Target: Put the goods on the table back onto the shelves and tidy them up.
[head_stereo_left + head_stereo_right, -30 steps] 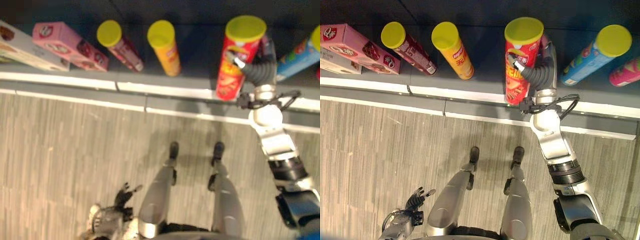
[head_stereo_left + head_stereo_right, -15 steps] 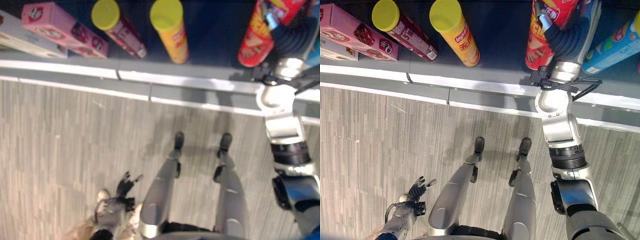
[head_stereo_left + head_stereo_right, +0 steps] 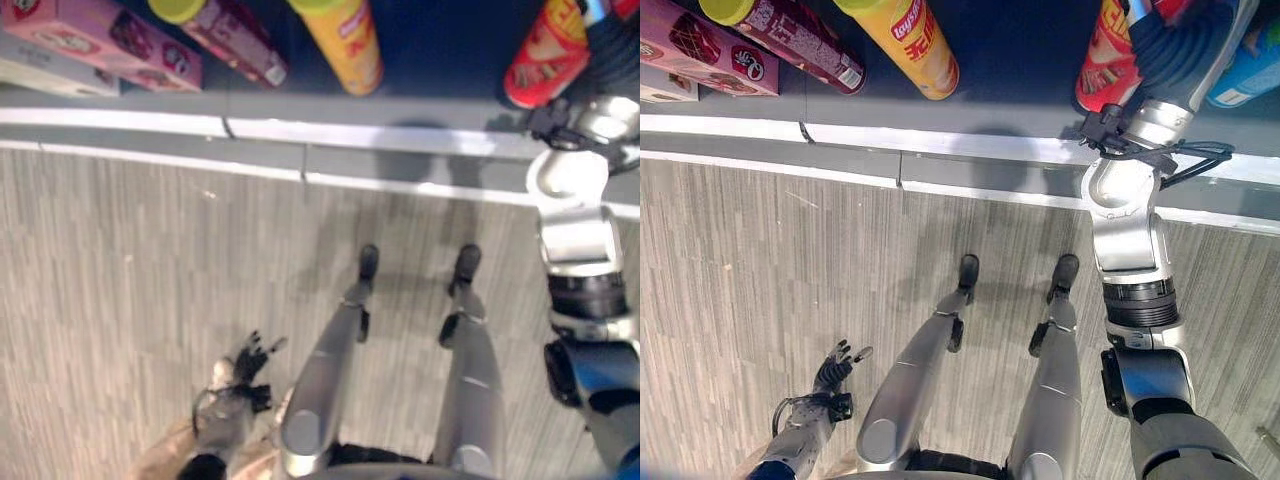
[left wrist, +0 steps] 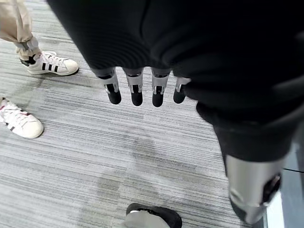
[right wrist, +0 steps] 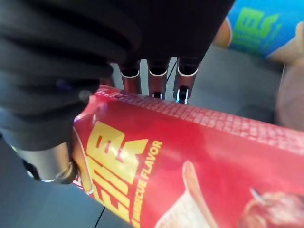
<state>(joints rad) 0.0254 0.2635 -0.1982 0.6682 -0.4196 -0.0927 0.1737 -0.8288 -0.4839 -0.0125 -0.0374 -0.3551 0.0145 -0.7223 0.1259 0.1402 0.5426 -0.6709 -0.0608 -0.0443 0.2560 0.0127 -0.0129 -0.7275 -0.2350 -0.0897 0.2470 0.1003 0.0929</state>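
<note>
The right robot hand (image 5: 156, 80), fingers wrapped round the red can (image 3: 1108, 70), has carried it deeper over the shelf (image 3: 1020, 60) front edge; placing is underway, next release upright

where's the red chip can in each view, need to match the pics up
Left eye view: red chip can at the top right, on the dark shelf, with the right hand around it.
Right eye view: top right, beside the same hand.
Left wrist view: not in it; left hand over floor.
Right wrist view: across the lower half, under the fingers.
Shared landmark: the yellow can to its left in both eye views.
</note>
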